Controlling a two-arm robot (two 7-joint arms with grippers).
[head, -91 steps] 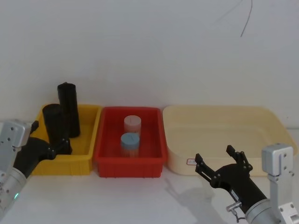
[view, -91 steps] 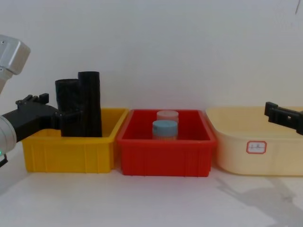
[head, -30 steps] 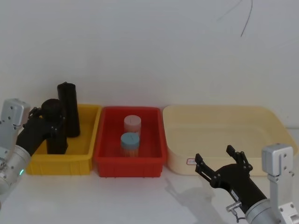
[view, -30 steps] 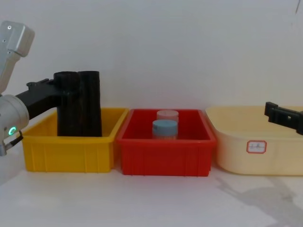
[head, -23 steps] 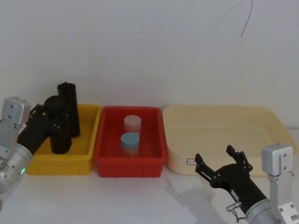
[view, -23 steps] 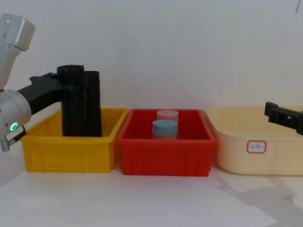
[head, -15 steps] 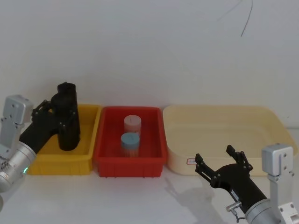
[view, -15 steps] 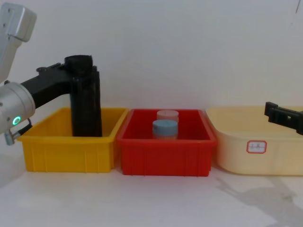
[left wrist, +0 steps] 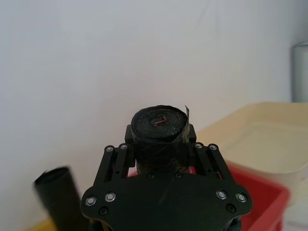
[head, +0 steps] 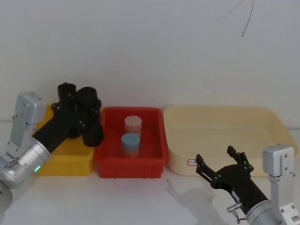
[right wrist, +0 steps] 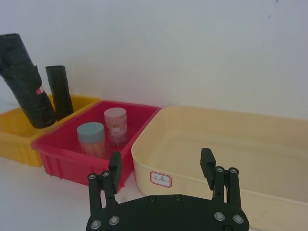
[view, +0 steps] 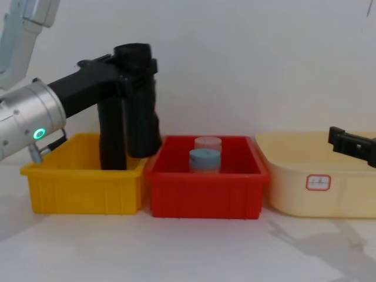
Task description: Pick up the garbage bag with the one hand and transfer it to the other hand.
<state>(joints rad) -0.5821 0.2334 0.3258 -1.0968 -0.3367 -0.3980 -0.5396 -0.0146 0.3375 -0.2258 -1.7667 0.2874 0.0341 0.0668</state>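
Note:
The garbage bag (view: 143, 111), a wrinkled black roll, hangs tilted in the air above the edge between the yellow bin (view: 82, 188) and the red bin (view: 205, 197). My left gripper (view: 128, 66), on the wrist with the green ring, is shut on its upper part. From the head the garbage bag (head: 90, 119) and left gripper (head: 78, 111) show left of centre. In the left wrist view the garbage bag (left wrist: 160, 126) sits end-on between the jaws. My right gripper (head: 218, 161) stands open low at the right, in front of the cream tub (head: 225, 136), with nothing in it.
A second, smoother black roll (view: 111, 138) stands upright in the yellow bin. The red bin holds a blue-lidded jar (view: 204, 160) and a pink-lidded jar (view: 208, 143). The cream tub (view: 320, 185) has a white label. A white wall stands behind the bins.
My left gripper has lifted the garbage bag out of the yellow bin and carried it right, toward the red bin. The right arm has not moved.

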